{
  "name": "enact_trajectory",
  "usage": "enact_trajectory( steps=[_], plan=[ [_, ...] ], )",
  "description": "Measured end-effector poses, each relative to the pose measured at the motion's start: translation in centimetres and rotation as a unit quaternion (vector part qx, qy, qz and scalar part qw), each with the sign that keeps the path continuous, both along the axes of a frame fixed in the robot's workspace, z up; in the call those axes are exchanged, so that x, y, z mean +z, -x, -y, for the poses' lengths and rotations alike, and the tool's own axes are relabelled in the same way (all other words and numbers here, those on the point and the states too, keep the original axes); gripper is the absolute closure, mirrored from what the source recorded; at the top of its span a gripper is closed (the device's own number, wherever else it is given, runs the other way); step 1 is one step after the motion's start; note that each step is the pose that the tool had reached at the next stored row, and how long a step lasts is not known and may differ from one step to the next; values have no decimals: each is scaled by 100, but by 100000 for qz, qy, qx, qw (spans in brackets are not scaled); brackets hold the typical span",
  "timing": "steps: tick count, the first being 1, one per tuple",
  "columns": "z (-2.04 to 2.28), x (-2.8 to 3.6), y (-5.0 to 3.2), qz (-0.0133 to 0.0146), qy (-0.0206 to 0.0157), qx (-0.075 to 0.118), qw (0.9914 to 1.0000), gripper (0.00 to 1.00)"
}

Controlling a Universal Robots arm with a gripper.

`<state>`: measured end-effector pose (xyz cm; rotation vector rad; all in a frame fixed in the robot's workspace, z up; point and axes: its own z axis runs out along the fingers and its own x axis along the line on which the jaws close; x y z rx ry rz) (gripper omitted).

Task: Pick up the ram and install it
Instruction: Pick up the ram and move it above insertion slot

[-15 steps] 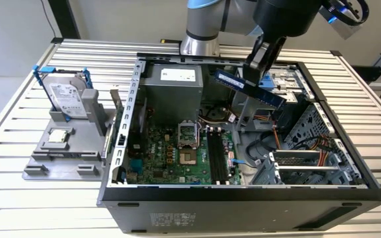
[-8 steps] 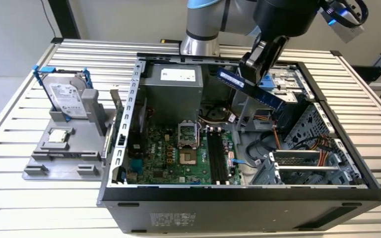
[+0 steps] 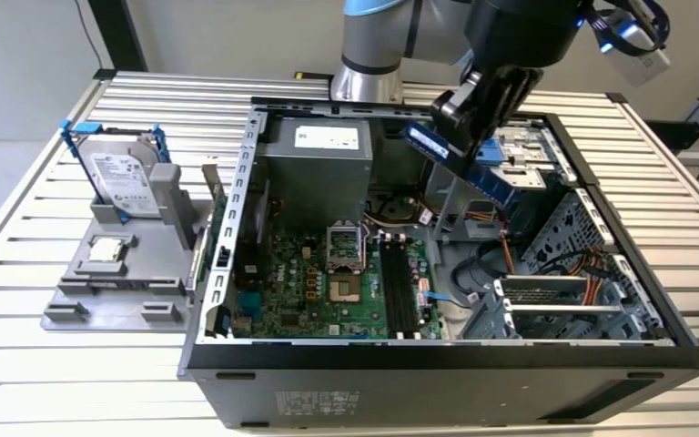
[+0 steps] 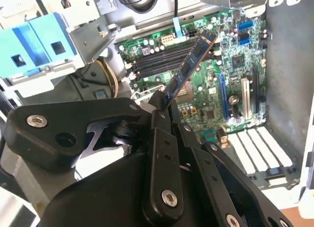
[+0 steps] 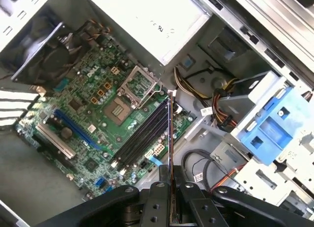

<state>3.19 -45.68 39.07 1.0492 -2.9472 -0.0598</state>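
The gripper point(image 4: 160, 108) is clamped near the middle of the ram point(image 4: 189, 66); the stick is tilted in mid-air above the memory slots point(image 5: 142, 136), well inside the computer case's point(image 3: 247, 182) rim; likely light, stiff, thin, fragile; best held by its edges, clear of contacts.

Arm point(image 3: 374, 45) upright, wrist bent downward, gripper point(image 4: 161, 109) clamped firmly on the ram point(image 4: 190, 65).

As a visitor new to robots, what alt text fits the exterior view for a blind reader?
A robot arm's jaws hold the ram, a thin blue stick, in the air above an open computer case whose green motherboard lies exposed. On the exterior view's left, a hard drive stands upright in a grey holder.
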Motion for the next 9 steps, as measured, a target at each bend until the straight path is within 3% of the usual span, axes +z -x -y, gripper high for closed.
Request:
enact_trajectory(
  steps=[4,9],
  plan=[
    [0,0,0,-1,-1,-3517,99938,100],
    [0,0,0,1,1,-8094,99672,100]
  ],
)
